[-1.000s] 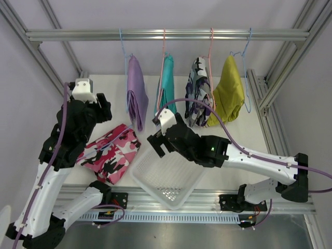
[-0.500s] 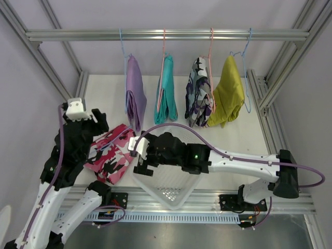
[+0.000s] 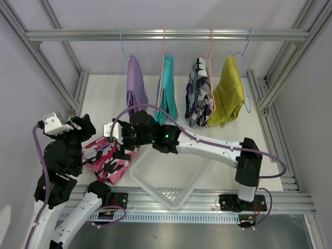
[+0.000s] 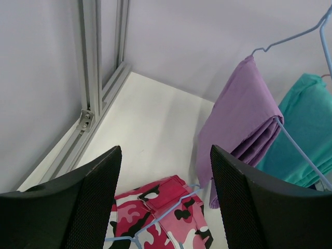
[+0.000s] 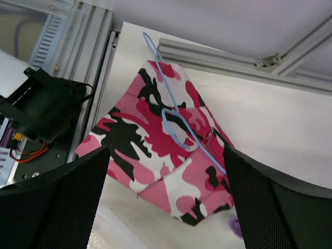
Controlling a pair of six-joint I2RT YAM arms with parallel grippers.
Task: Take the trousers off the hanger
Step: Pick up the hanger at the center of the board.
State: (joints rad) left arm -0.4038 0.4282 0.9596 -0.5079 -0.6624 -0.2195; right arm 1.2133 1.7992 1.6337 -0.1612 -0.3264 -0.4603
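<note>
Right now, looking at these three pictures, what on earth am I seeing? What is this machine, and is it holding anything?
These are two robot arms bolted to a table's near edge. The wide picture looks down from above and behind: the left arm is at the left, the right arm reaches across. The other two pictures come from small cameras on each wrist; the dark shapes at the bottom are each arm's own jaws. Both pairs stand open, holding nothing. On the table lie pink camouflage trousers with a blue wire hanger on top, beside a white basket. Four more garments hang from the rail: lilac, teal, purple-grey camouflage and mustard.
</note>
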